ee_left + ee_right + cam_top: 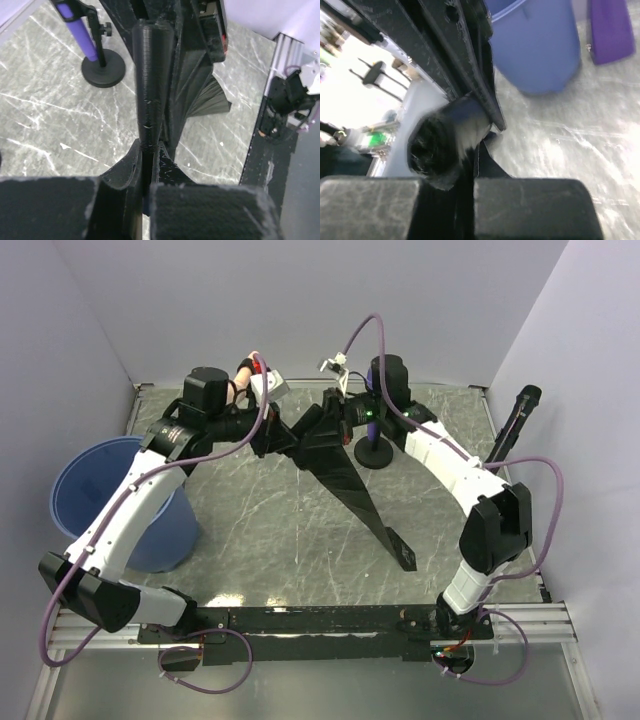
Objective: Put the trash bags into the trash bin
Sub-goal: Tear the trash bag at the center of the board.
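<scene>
The blue trash bin [165,535] stands upright on the marbled table [260,530] at the left edge, partly under my left arm and well apart from the bag. The black trash bag [345,465] hangs stretched between my two grippers above the far middle of the table, its long tail slanting down to touch the table toward my right arm. My left gripper [272,437] and right gripper [338,418] are each pinched tight on the bag's upper folds, the right one close to a small black round-based stand [376,455].
</scene>
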Controlling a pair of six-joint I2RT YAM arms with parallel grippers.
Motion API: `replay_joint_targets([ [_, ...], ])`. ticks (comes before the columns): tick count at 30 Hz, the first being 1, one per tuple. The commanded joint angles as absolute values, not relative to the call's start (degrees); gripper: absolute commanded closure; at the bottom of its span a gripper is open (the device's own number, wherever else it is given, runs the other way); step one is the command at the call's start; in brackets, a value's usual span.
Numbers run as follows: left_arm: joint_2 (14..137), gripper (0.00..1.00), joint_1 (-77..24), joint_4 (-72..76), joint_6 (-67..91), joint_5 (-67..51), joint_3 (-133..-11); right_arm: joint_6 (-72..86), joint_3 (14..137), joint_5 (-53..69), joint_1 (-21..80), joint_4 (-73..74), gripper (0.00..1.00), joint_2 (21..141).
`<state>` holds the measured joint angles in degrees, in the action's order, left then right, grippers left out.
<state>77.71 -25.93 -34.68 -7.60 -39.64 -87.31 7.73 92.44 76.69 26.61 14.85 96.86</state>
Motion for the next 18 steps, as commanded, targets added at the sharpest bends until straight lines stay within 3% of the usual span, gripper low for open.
replay_joint_targets([
  [1,78.48,0.99,-24.70,-28.75,-1.33,-38.06,-86.92,51.65,84.12,91.57,25.31,-41.23,1.00,96.58],
  [3,79.71,0.99,-24.44,-27.34,-0.44,-37.36,-86.49,58.26,86.29,94.47,25.31,-45.62,1.00,97.82],
  [9,84.02,0.99,-24.08,-23.83,4.22,-36.74,-86.92,56.53,91.05,98.00,26.63,-42.03,1.00,97.30],
  [14,86.22,0.99,-23.12,-22.50,5.80,-35.07,-86.31,40.89,94.84,101.08,26.28,-20.59,1.00,94.75],
  [18,85.70,0.99,-21.71,-20.75,6.59,-33.31,-84.21,49.48,89.31,101.69,25.23,-29.80,1.00,91.68],
])
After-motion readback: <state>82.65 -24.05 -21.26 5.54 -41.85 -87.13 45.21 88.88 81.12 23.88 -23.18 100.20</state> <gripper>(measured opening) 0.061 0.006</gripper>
